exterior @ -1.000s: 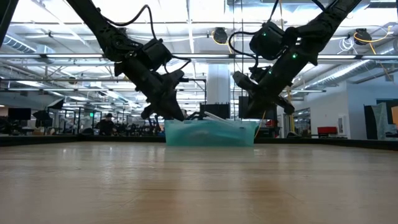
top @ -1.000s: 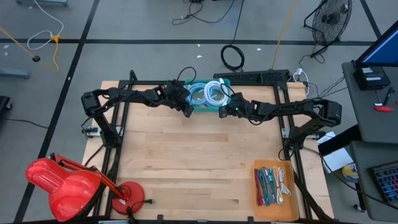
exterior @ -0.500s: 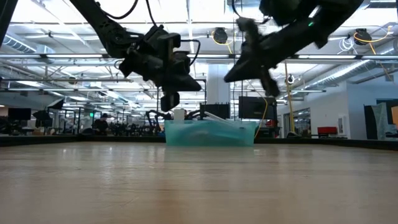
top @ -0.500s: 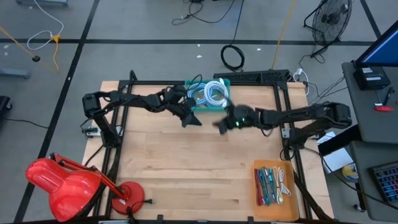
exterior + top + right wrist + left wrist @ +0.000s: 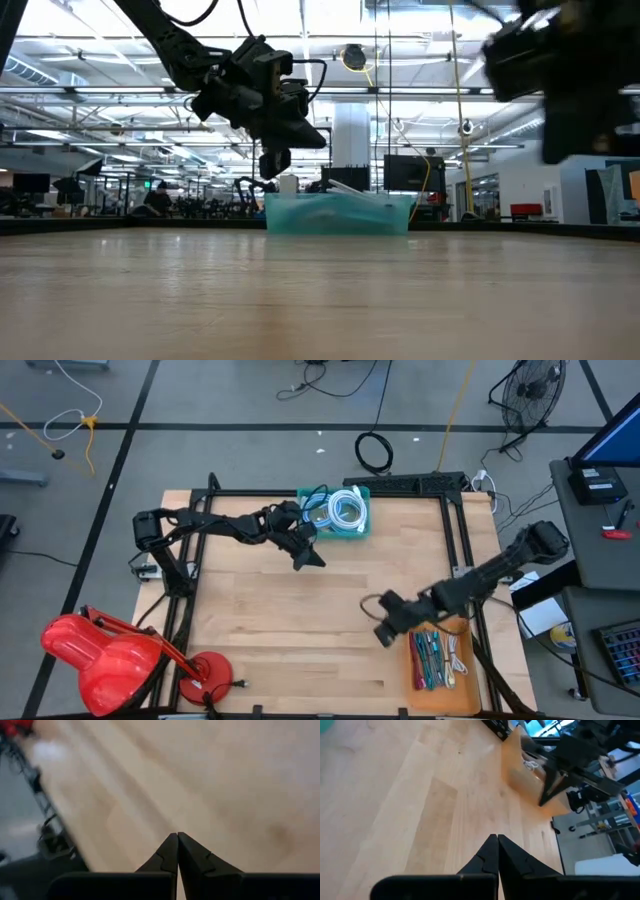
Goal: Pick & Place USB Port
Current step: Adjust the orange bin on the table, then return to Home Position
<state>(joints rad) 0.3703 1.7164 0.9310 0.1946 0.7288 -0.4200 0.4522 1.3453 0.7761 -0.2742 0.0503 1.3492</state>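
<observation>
Sitting at the far edge of the worktop, near its middle, one teal bin holds coiled cables, white and blue; which coil carries the USB port cannot be told from these views. A second container, one orange tray, lies at the worktop's near right corner and holds several folded coloured cables and a white cable. Two arms work here. The left gripper hangs above the wood just in front of the bin's left end, its fingers pressed together with nothing between them, as the left wrist view shows over bare planks. The right gripper is low over the worktop just beside the tray's left edge, well apart from the bin; its fingers meet tip to tip and carry nothing in the right wrist view. In the low view the bin stands alone on the far part of the surface with the left gripper raised above its left end. The worktop is pale wooden planking inside a black frame. One red lamp stands at its near left corner. Around it lie a grey floor with loose cables, one fan and a desk at the right; the room behind is a wide hall with ceiling lights.
</observation>
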